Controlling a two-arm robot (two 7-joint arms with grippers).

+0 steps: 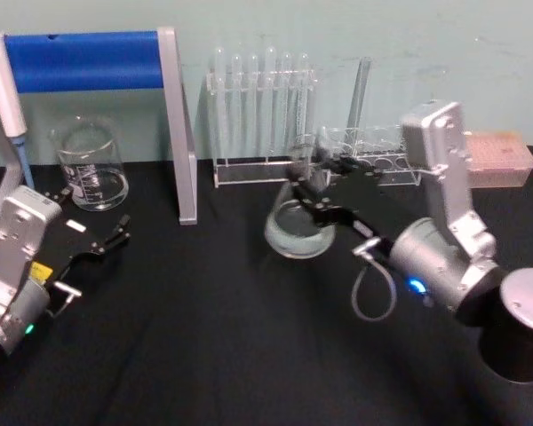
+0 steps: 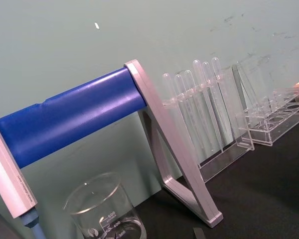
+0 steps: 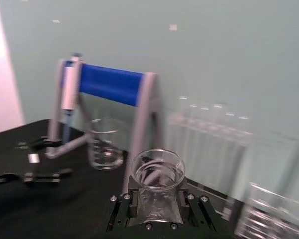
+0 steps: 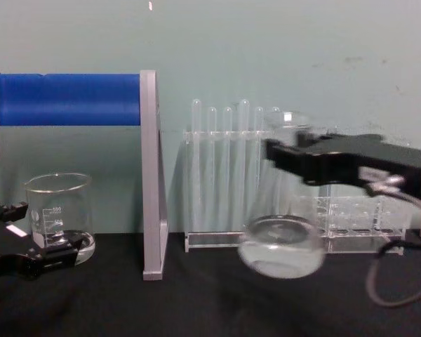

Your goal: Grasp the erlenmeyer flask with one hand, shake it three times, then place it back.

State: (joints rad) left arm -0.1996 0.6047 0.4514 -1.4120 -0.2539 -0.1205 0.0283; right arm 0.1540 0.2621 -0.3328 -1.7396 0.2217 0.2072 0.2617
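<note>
The clear erlenmeyer flask point(image 1: 297, 229) hangs tilted just above the black table, with a little liquid in its round base point(image 4: 281, 251). My right gripper point(image 1: 317, 183) reaches in from the right and is shut on the flask's neck. From the side, its black fingers point(image 4: 289, 152) clamp just below the flared rim. In the right wrist view the rim point(image 3: 157, 167) rises between the gripper's two pads. My left gripper point(image 1: 102, 245) rests open at the left of the table, apart from the flask, with nothing in it; it also appears low in the chest view point(image 4: 27, 237).
A glass beaker point(image 1: 91, 169) stands at the back left under a blue-bar stand point(image 1: 80, 60) with a grey leg point(image 1: 183, 142). A rack of test tubes point(image 1: 262, 115) and a lower acrylic rack point(image 1: 373, 153) sit right behind the flask. A pipette point(image 1: 4, 84) hangs far left.
</note>
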